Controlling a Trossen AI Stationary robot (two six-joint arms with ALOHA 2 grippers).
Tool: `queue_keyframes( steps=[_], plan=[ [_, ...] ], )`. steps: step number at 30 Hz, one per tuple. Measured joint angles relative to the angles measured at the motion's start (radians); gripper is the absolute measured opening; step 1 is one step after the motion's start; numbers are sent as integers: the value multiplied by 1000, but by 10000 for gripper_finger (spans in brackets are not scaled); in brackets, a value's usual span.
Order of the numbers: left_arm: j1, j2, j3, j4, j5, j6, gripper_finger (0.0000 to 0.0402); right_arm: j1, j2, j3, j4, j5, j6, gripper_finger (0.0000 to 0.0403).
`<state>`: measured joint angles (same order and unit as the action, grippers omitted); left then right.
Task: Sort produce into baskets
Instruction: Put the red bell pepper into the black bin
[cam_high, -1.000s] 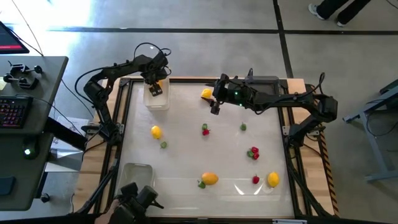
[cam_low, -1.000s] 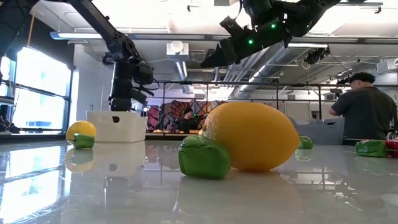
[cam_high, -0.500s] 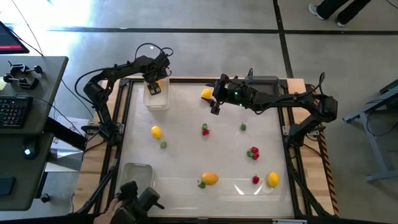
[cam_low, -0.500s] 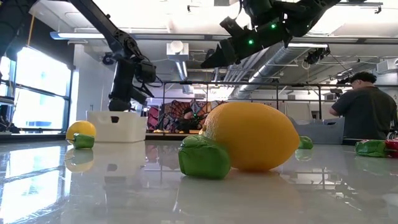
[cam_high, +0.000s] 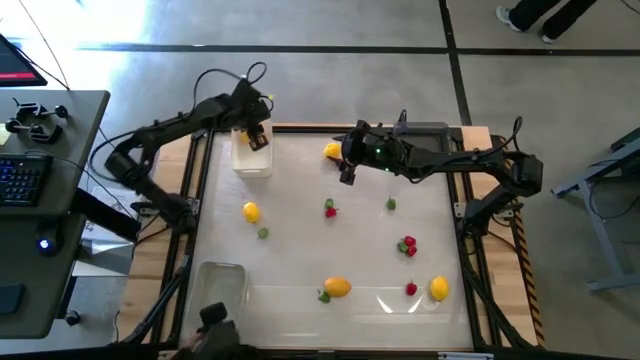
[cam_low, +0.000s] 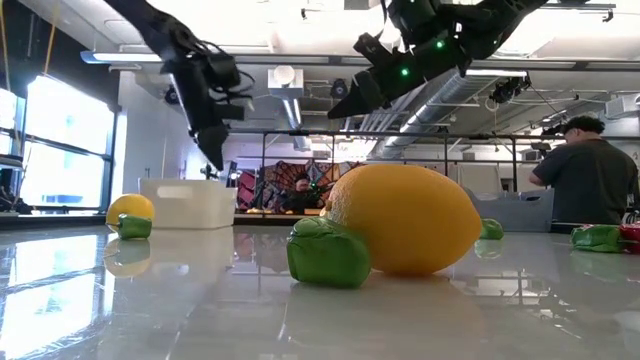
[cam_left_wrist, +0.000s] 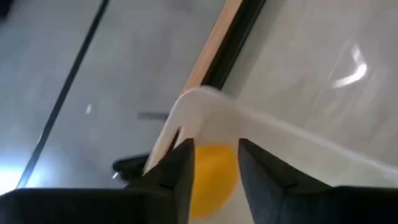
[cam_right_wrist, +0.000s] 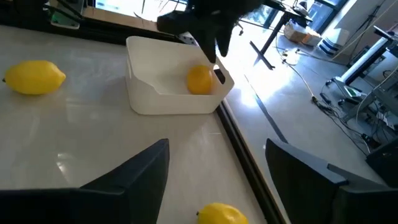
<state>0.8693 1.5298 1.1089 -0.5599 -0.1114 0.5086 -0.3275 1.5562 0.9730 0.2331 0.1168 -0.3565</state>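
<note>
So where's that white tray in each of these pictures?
High view: white tray at the table's far left corner, under the left gripper.
Low view: tray at left, far back.
Left wrist view: its rim fills the middle.
Right wrist view: tray upper centre.
Shared landmark: the orange fruit inside it.

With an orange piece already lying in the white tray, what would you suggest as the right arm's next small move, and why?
Probably lower the right gripper, fingers open, toward the yellow fruit just beside it near the table's far edge. That piece lies loose on the table, while the orange piece already sits in the white tray, with the left gripper lifted above it.
</note>
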Motion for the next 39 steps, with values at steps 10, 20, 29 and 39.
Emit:
queue_keyframes(
  steps=[10, 20, 29, 39],
  plan=[
    [-72, -267, -338, 379, 377, -87, 16, 0, 0, 0, -21, -2, 17, 160],
    [-156, -340, -628, 937, 562, -245, 5, 0, 21, 0, -70, -23, 41, 56],
    [-201, -339, -741, 1180, 603, -273, 5, -29, 87, 0, -64, -101, 41, 5],
    [-205, -339, -804, 1339, 688, -332, 5, -97, 102, -68, -14, -120, 106, 0]
  ],
)
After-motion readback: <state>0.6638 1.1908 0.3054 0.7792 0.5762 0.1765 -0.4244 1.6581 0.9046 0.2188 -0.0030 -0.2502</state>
